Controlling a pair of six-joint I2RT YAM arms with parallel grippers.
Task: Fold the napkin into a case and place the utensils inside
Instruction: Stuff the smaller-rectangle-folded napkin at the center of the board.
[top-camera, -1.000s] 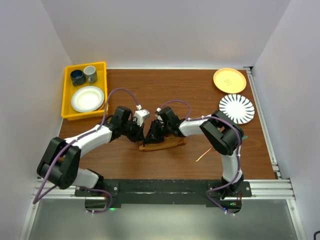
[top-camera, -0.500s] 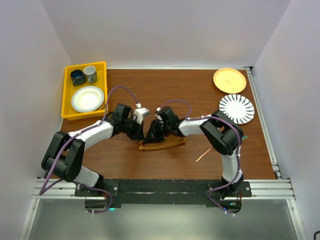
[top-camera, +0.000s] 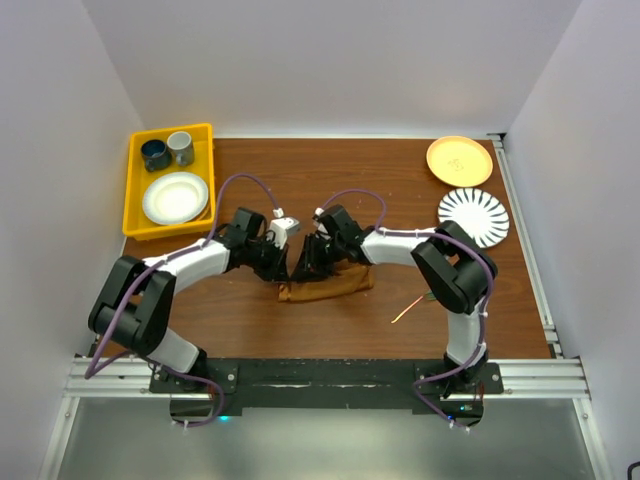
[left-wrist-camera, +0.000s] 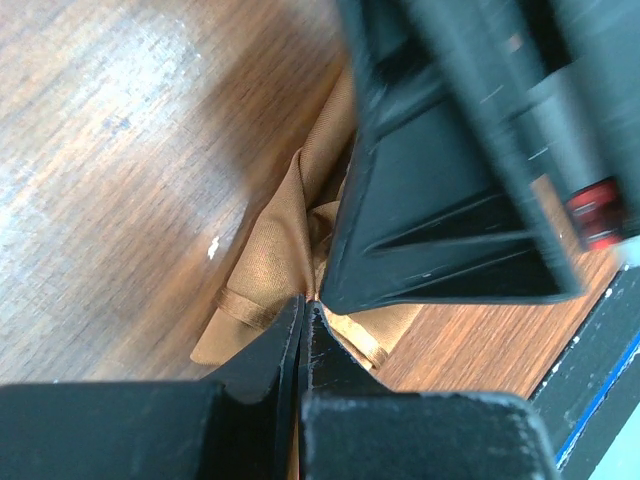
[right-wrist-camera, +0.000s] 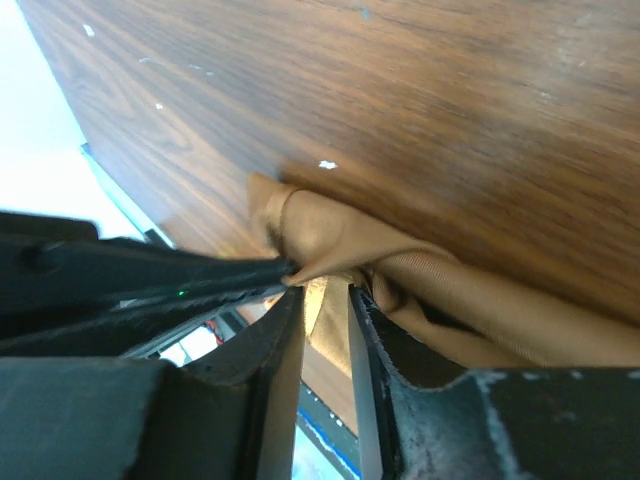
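Observation:
The rust-brown napkin (top-camera: 335, 288) lies folded into a narrow band at mid-table; whether it forms a case I cannot tell. Both grippers meet over its left end. My left gripper (top-camera: 292, 266) is shut, pinching a peak of cloth (left-wrist-camera: 268, 255) at its tips (left-wrist-camera: 303, 300). My right gripper (top-camera: 309, 262) faces it, its jaws a little apart (right-wrist-camera: 327, 297) with a fold of the napkin (right-wrist-camera: 470, 290) loose between them. The left fingers (right-wrist-camera: 150, 280) show dark beside it. One thin copper-coloured utensil (top-camera: 405, 311) lies on the wood to the right of the napkin.
A yellow bin (top-camera: 131, 190) at the back left holds two cups (top-camera: 168, 151) and a white plate (top-camera: 175, 198). An orange plate (top-camera: 459, 160) and a striped white plate (top-camera: 473, 217) sit at the back right. A metal rail runs along the table's right edge.
The right gripper's jaws have parted slightly while the left stayed shut on the cloth. Both arms' elbows shifted a little, and the napkin's left end moved slightly with them.

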